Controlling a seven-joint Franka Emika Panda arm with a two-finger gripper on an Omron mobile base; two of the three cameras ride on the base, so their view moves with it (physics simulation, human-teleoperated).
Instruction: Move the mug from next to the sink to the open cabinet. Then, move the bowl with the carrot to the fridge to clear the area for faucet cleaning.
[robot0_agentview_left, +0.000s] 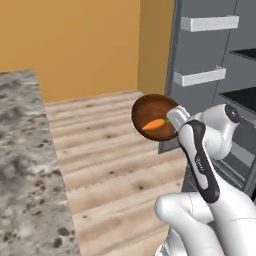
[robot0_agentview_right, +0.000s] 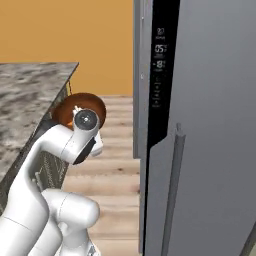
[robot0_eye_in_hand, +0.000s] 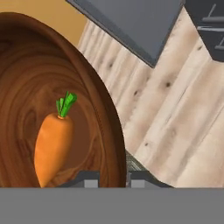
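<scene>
My gripper (robot0_agentview_left: 173, 118) is shut on the right rim of the dark reddish-brown bowl (robot0_agentview_left: 150, 114) and holds it in the air, tipped on its side above the wooden floor. The orange carrot (robot0_agentview_left: 154, 124) with its green top lies inside the bowl. In the hand view the bowl (robot0_eye_in_hand: 30, 83) takes up the left half, the carrot (robot0_eye_in_hand: 52, 144) rests against its wall, and my gripper (robot0_eye_in_hand: 113, 179) has one fingertip on each side of the rim. The open fridge (robot0_agentview_left: 210, 50) stands just right of the bowl. The mug, sink, cabinet and faucet are out of view.
White bins (robot0_agentview_left: 200, 77) line the inside of the fridge door. The grey fridge door (robot0_agentview_right: 210, 125) with its long handle (robot0_agentview_right: 172, 185) stands close on the right. A speckled stone counter (robot0_agentview_left: 25, 165) runs along the left. Bare wooden floor (robot0_agentview_left: 100, 160) lies between them, and an orange wall (robot0_agentview_left: 75, 40) is behind.
</scene>
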